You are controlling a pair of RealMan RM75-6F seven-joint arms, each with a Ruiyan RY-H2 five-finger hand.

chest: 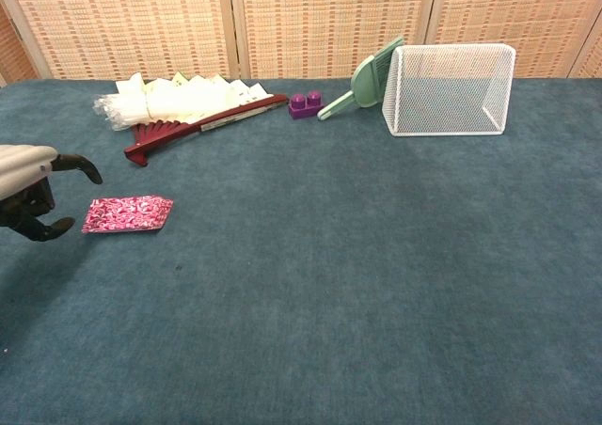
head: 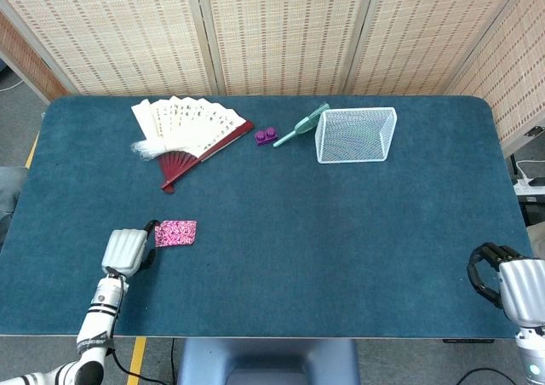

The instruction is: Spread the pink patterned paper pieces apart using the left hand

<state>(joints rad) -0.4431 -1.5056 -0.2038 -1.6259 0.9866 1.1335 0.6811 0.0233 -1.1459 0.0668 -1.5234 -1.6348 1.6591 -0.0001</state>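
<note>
The pink patterned paper pieces (head: 175, 232) (chest: 127, 213) lie in one neat stack on the blue table, left of centre. My left hand (head: 128, 250) (chest: 33, 188) hovers just left of the stack with its fingers apart and holds nothing; a fingertip (chest: 92, 172) reaches toward the stack's left edge, and contact is unclear. My right hand (head: 507, 284) stays at the table's near right corner with its fingers curled in, holding nothing.
An open paper fan (head: 189, 129) lies at the back left. A purple brick (head: 266, 135), a green brush (head: 301, 124) and a tipped white wire basket (head: 356, 134) sit along the back. The table's front edge (head: 272, 337) runs close below my right hand.
</note>
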